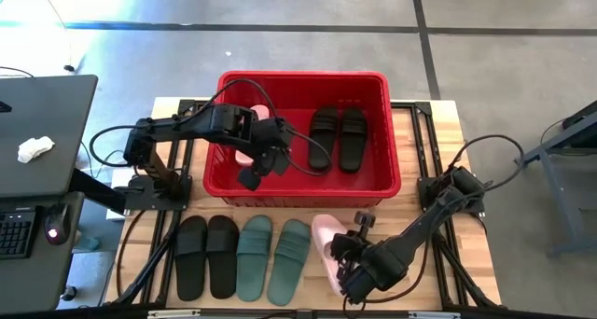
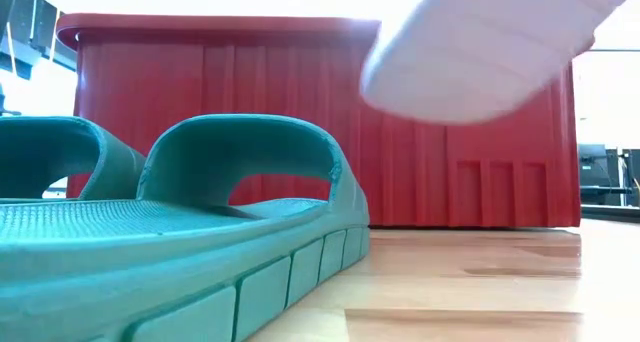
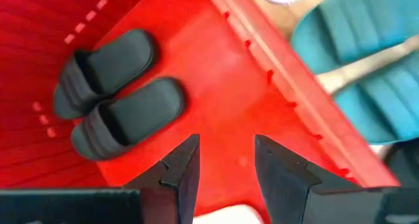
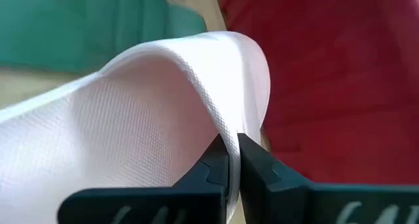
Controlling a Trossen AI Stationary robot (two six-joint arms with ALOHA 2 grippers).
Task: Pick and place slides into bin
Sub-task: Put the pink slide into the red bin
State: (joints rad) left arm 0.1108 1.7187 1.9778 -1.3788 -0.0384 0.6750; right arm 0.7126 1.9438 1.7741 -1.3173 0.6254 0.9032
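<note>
Right gripper [image 1: 347, 263] is pinched on 1 pink slide [image 1: 328, 242] (lifted off the table); the bin [image 1: 392, 142] lies straight ahead. Left gripper [image 3: 226, 160] hangs part open above it.

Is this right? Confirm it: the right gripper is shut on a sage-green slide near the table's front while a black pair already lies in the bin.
Not quite. The right gripper is shut on a pale pink slide, not a sage-green one, as the right wrist view shows. The rest holds: it is near the table's front, and a black pair lies in the bin.
</note>
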